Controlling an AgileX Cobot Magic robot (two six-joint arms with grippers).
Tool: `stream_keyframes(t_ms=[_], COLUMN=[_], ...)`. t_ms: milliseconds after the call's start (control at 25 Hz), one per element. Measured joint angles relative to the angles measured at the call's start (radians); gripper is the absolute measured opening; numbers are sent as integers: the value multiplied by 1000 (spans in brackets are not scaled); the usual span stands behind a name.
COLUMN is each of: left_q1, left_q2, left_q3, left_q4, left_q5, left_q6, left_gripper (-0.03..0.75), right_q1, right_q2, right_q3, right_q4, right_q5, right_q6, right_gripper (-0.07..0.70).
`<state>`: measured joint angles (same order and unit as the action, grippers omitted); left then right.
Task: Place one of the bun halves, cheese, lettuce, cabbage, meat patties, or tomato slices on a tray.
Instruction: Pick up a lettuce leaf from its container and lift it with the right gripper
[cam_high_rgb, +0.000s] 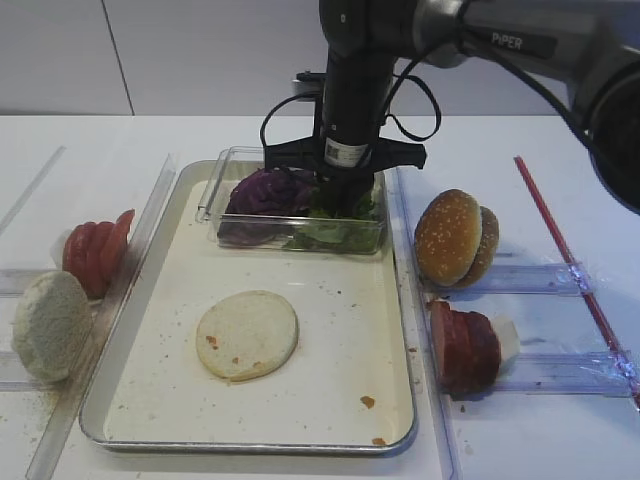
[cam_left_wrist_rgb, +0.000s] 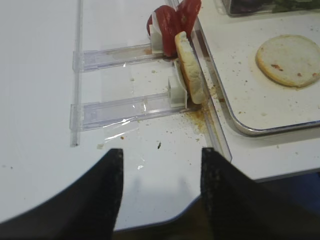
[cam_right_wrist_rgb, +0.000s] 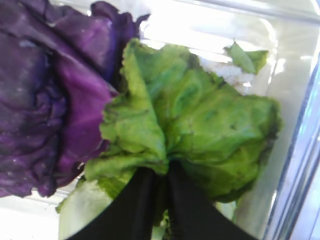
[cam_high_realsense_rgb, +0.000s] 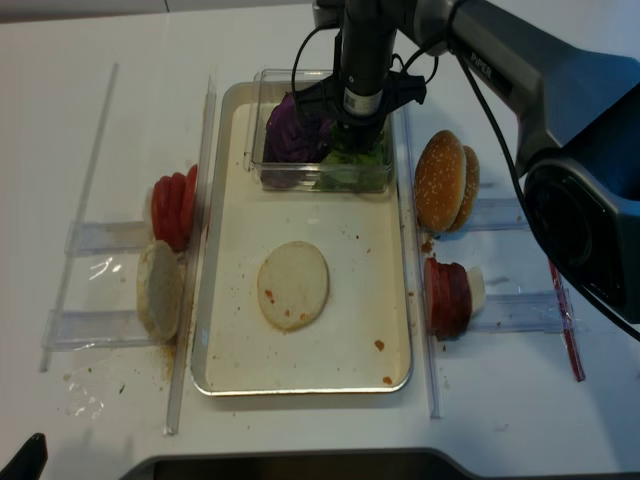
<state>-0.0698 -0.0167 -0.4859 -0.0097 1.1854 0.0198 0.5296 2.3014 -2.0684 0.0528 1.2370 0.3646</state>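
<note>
The metal tray (cam_high_rgb: 130, 330) holds a pale bun half (cam_high_rgb: 247, 335) and, at its far end, a clear plastic box (cam_high_rgb: 213, 190). Inside the box lie purple cabbage (cam_high_rgb: 265, 190) and green lettuce (cam_high_rgb: 345, 232). My right gripper (cam_high_rgb: 338, 208) reaches straight down into the box. In the right wrist view its gripper (cam_right_wrist_rgb: 167, 170) is shut, pinching the lettuce (cam_right_wrist_rgb: 200, 115) at a fold, with the cabbage (cam_right_wrist_rgb: 45, 100) just to the left. My left gripper (cam_left_wrist_rgb: 159, 155) hangs open over bare table near the front left, holding nothing.
Left of the tray, tomato slices (cam_high_rgb: 95, 250) and a pale bun half (cam_high_rgb: 50, 325) stand in clear racks. On the right stand sesame bun tops (cam_high_rgb: 455, 238) and meat patties (cam_high_rgb: 465, 345). A red stick (cam_high_rgb: 570, 260) lies at the far right.
</note>
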Motion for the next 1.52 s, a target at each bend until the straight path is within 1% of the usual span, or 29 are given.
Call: stream_keyframes(t_ms=[120, 280, 480, 680, 840, 1280, 1520], left_q1=[0, 0, 0, 0, 0, 0, 0], left_q2=[0, 0, 0, 0, 0, 0, 0], left_q3=[0, 0, 0, 0, 0, 0, 0], left_q4=[0, 0, 0, 0, 0, 0, 0], left_q5=[0, 0, 0, 0, 0, -2, -2], left_q6=[0, 0, 0, 0, 0, 0, 0], left_gripper=[338, 338, 338, 338, 338, 338, 338], right_q1=[0, 0, 0, 0, 0, 0, 0], right_q2=[0, 0, 2, 2, 0, -124, -173], right_q3=[0, -14, -65, -73, -73, -73, -73], right_q4=[0, 2, 18, 64, 72, 57, 79], right_q5=[-2, 0, 0, 0, 0, 3, 8], right_q6=[0, 0, 0, -9, -20, -27, -29], right_gripper=[68, 64, 60, 58, 58, 58, 58])
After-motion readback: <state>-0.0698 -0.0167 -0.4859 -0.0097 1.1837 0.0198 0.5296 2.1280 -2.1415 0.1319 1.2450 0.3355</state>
